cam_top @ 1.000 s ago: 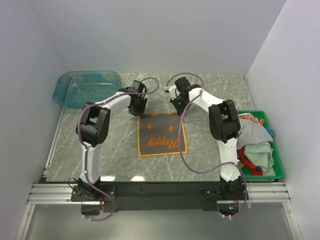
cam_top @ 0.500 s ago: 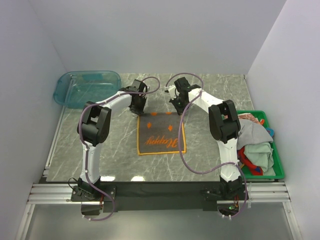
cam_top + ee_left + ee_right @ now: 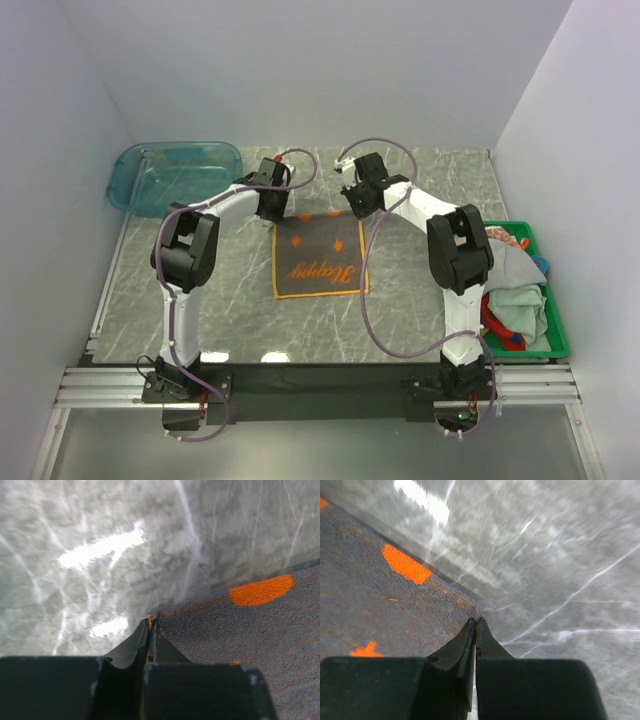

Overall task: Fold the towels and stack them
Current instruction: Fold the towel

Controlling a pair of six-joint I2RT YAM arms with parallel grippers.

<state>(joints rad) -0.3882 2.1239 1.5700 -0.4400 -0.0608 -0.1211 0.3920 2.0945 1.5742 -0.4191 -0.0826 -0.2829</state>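
A dark grey towel [image 3: 318,262] with an orange border and orange marks lies spread in the middle of the marble table, its far edge raised. My left gripper [image 3: 272,208] is shut on the towel's far left corner, and the orange hem shows between the fingertips [image 3: 150,622]. My right gripper [image 3: 358,205] is shut on the far right corner [image 3: 476,622]. The dark pile of the towel [image 3: 240,630] fills the right of the left wrist view, and the towel [image 3: 380,605] fills the left of the right wrist view. More towels [image 3: 510,290], grey, pale green and red, are heaped at the right.
The heaped towels sit in a green crate [image 3: 556,338] at the table's right edge. A clear teal tub [image 3: 175,175] stands at the far left corner. White walls close in the table at the back and on both sides.
My left gripper has shut on the towel's far left corner. Both grippers have moved toward the far wall, lifting and drawing the towel's far edge with them.
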